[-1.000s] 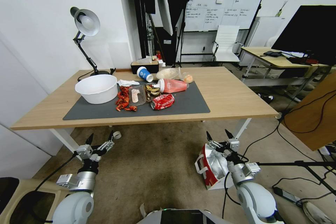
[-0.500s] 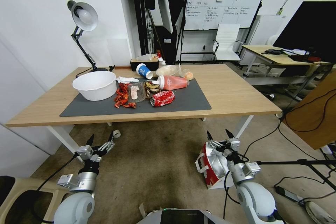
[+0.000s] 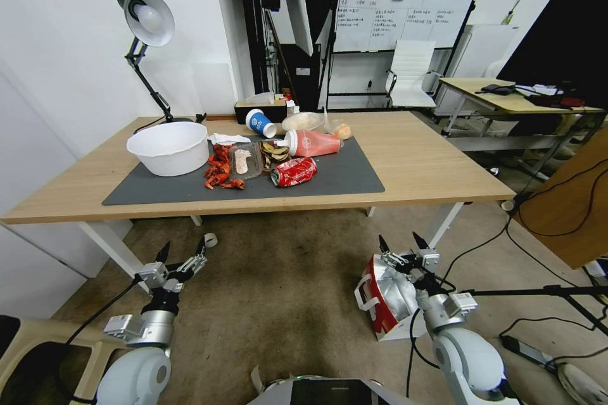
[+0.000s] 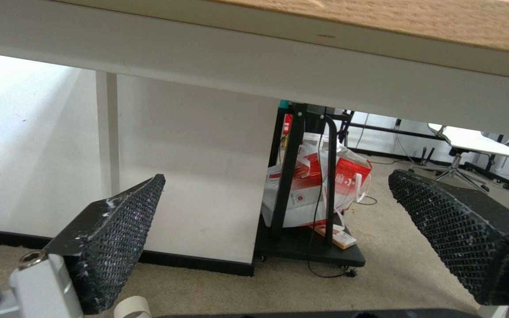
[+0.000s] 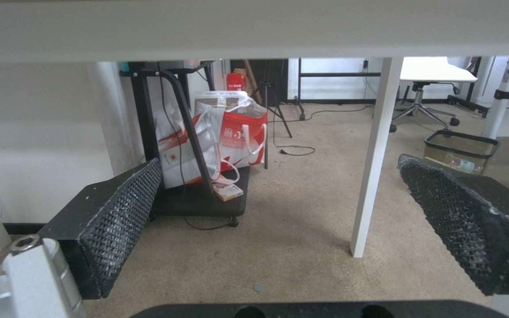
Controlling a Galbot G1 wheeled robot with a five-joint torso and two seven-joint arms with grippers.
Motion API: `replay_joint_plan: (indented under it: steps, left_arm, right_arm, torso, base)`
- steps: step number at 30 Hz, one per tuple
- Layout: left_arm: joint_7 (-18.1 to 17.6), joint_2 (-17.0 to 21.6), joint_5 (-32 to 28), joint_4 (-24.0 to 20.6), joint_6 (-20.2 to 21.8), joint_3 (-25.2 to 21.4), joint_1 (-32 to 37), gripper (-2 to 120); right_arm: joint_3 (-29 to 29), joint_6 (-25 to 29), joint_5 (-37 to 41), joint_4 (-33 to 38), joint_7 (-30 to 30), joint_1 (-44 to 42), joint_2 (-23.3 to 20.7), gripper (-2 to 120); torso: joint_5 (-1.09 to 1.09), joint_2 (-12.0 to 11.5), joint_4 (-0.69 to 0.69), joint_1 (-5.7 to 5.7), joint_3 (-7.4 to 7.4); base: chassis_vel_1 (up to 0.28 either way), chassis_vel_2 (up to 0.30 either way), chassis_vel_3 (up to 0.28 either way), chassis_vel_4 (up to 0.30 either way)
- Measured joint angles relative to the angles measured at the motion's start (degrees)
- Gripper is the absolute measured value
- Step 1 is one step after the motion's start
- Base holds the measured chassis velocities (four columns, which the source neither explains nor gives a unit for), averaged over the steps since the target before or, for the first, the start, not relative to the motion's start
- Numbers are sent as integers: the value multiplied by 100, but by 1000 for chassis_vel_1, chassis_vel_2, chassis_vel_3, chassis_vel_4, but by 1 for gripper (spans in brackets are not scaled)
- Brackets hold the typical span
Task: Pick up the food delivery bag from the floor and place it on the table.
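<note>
The food delivery bag, white with red edges and a crinkled foil lining, stands open on the floor at the lower right, in front of the table. My right gripper hangs open just over the bag's far rim, holding nothing. At the lower left my left gripper is open too, held low before the table's front edge and far from the bag. Both wrist views look under the tabletop, the left gripper and right gripper each with their fingers spread wide.
The dark mat carries a white bowl, a crushed red can, a bottle and food scraps. A white table leg stands ahead. Other red-and-white bags sit on a black cart. Cables and a stand lie at the right.
The whole picture has shifted, so the camera moved; the table sits slightly nearer and wider. Both grippers stay open and the bag rests where it was on the floor.
</note>
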Motion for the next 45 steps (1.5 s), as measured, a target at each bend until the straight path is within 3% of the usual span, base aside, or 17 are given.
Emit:
replay_joint_plan:
  steps: [45]
  left_arm:
    - [32,-40,66,-9,6,-27,-25,95]
  right_arm:
    - [74,80,134,-57,5,45,-49,100]
  torso:
    - [0,-1009,0,-332,-678]
  base:
    - [0,0,0,0]
